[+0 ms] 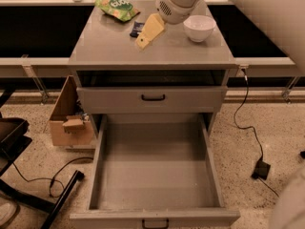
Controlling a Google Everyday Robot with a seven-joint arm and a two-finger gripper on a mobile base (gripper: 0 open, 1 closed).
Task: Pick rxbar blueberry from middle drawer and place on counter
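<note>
The middle drawer (157, 175) stands pulled fully out at the bottom of the cabinet, and its plain grey inside shows nothing in it. The rxbar blueberry (136, 29) lies flat on the counter surface (114, 46), a dark wrapper partly hidden behind the pincer (143, 42). The pincer slants down over the surface just beside the bar, its tip well above the top. It is not gripping the wrapper, but whether it is wide or narrow cannot be told from this angle. The bar sits between the green snack bag (116, 5) and the white bowl (199, 26), apart from both, so it has room to lie flat. By this layout, the placing step looks done or nearly so.
</note>
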